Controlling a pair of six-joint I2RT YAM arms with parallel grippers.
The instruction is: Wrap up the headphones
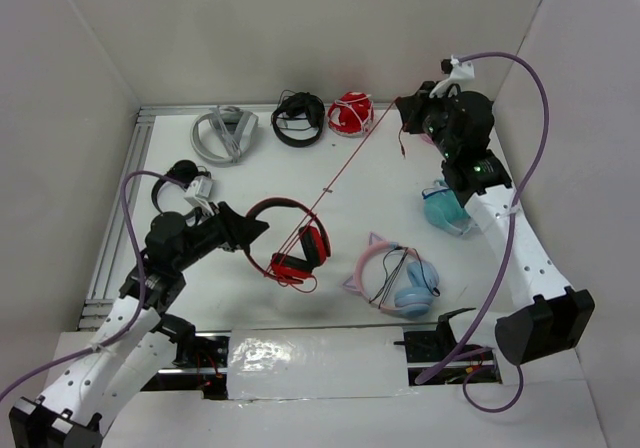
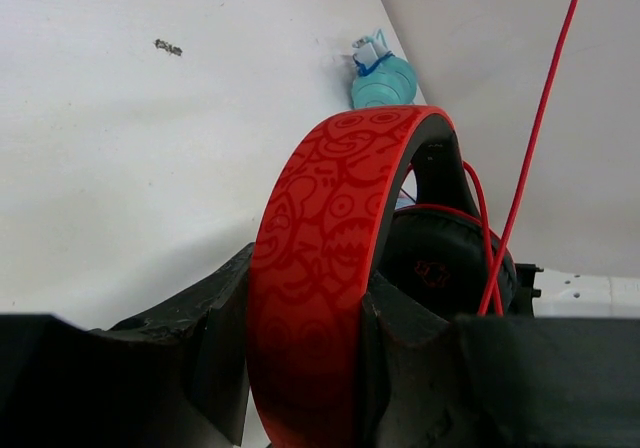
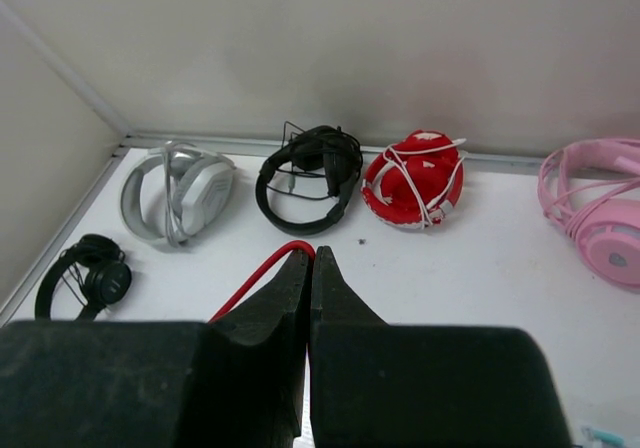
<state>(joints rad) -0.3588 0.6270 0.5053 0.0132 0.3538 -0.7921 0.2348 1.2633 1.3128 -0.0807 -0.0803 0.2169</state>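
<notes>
Left gripper (image 1: 248, 230) clamps the headband (image 2: 320, 238) of the headphones (image 1: 295, 248) across its width, one finger on each side of the red patterned band. Right gripper (image 3: 308, 260) is pressed together on the red cable (image 1: 340, 173), pinching it close to the fingertips.

Location: the headphones hang left of the tabletop's centre, toward the near edge, with the ear cups (image 1: 312, 248) lowest. Whether they touch the surface cannot be confirmed. The cable runs in a straight, taut line from the ear cups toward the far right corner, where the right gripper holds it above the tabletop.

Handling, as judged:
- The headband is a stiff, springy arch and offers firm purchase at its crown. Its smooth plastic may slip if rotated.
- The padded ear cups are soft, so they make poor grasp points.
- The cable is thin, light and limp. It keeps its line only under tension and will slide through a loose pinch. Excess pull may strain it where it enters the cup.

Surface: a smooth white tabletop (image 1: 380, 193), enclosed by white walls. Along the far edge lie grey headphones (image 1: 225, 136), black headphones (image 1: 298, 120) and a red bundle with white cord (image 1: 350, 114). A small black pair (image 1: 182, 175) sits by the left edge and a teal pair (image 1: 445, 211) by the right edge. A pink pair (image 1: 380, 268) lies toward the near edge, near the held headphones, so winding room is limited on that side.
</notes>
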